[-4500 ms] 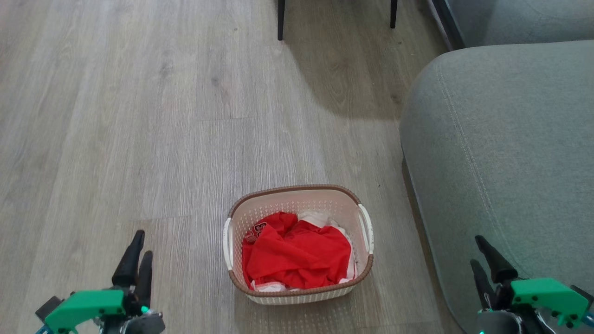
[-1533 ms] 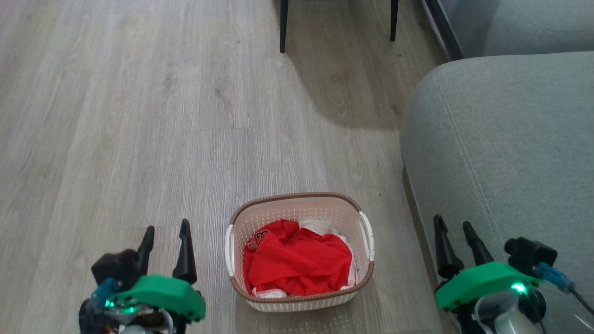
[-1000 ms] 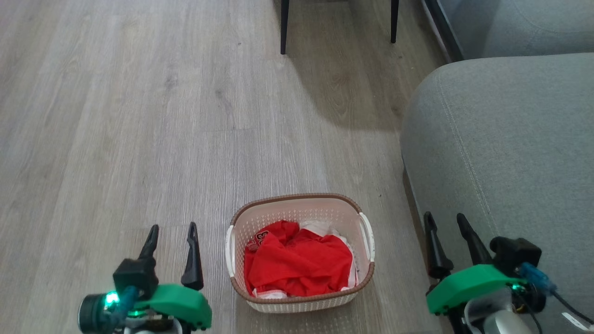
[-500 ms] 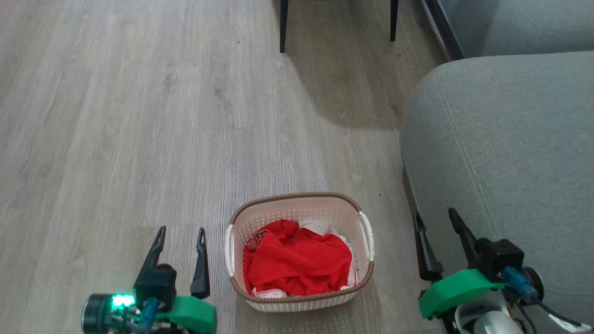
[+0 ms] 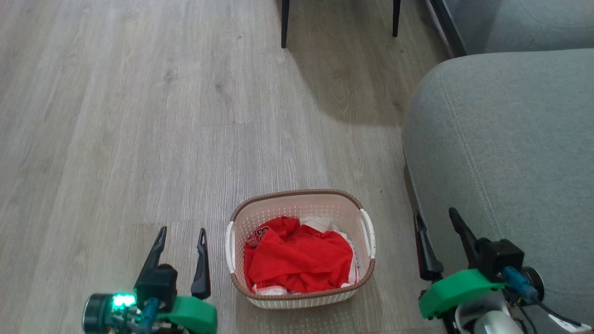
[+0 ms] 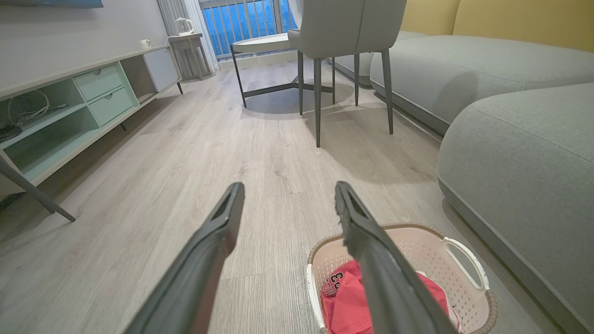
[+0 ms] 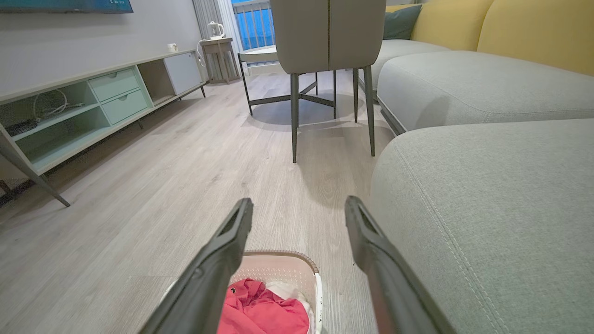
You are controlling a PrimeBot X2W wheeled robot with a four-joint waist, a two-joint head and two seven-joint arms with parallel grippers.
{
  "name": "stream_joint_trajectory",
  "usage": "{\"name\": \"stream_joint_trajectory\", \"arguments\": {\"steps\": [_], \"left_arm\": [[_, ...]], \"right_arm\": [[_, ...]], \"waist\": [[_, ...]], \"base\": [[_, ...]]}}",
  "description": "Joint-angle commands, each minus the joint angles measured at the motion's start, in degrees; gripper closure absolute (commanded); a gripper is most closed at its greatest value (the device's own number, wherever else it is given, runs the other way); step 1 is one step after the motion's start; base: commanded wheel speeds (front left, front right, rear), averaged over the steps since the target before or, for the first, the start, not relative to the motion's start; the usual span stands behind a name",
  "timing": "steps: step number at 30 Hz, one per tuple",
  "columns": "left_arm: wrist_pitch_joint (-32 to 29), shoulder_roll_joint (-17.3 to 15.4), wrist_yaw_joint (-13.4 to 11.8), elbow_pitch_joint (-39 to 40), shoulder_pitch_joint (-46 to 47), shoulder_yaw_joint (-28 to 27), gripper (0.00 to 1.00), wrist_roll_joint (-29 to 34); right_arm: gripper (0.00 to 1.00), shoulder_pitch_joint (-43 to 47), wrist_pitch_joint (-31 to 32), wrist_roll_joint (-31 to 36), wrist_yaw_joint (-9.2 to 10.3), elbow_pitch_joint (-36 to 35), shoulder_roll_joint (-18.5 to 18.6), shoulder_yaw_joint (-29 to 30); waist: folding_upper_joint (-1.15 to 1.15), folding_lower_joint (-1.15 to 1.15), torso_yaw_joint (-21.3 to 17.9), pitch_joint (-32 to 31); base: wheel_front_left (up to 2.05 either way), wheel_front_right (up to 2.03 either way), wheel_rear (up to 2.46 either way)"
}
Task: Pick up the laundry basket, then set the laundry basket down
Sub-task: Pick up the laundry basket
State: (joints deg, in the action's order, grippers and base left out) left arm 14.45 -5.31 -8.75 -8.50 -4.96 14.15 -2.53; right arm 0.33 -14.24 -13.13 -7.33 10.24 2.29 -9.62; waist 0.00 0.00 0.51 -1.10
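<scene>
Laundry basket [image 5: 287, 209] on wooden floor [image 5: 139, 139]

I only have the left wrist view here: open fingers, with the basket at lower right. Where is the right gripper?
Observer: In the head view the right gripper is open, between the basket and the grey sofa.
Operator: Is it touching the basket?
Observer: No. A strip of floor shows between its nearer finger and the right handle.
Operator: And how does my left gripper sit against the other handle?
Observer: From above, the left gripper is just left of the left handle and apart from it, with its fingers pointing past the basket.
</scene>
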Motion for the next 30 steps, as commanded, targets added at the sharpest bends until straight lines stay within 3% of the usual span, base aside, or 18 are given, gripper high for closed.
{"name": "stream_joint_trajectory", "arguments": {"steps": [1, 11, 21, 30], "left_arm": [[0.5, 0.2, 0.1, 1.5, 2.2, -2.1, 0.00, 0.5], [0.5, 1.0, 1.0, 0.7, 3.1, -2.1, 0.00, -0.2], [0.5, 1.7, 1.6, 0.3, 12.7, -3.6, 0.00, -0.9], [0.5, 2.2, 2.0, -4.9, 23.3, -5.1, 0.00, -1.9]], "right_arm": [[0.00, -1.7, -0.8, 0.4, -0.16, -1.9, 0.6, -1.3], [0.00, -3.2, -0.8, 1.3, -0.16, -1.6, 0.6, -1.8], [0.00, -13.3, -0.8, 3.4, -0.16, -1.7, 0.6, 0.5], [0.00, -24.0, -0.8, 5.0, -0.16, 2.7, 0.6, 2.1]], "waist": [[0.00, 0.00, 0.0, 0.2], [0.00, 0.00, 0.1, 3.5], [0.00, 0.00, 0.1, 16.9], [0.00, 0.00, 0.2, 29.6]], "base": [[0.00, 0.00, 0.00], [0.00, 0.00, 0.00], [0.00, 0.00, 0.00], [0.00, 0.00, 0.00]]}}
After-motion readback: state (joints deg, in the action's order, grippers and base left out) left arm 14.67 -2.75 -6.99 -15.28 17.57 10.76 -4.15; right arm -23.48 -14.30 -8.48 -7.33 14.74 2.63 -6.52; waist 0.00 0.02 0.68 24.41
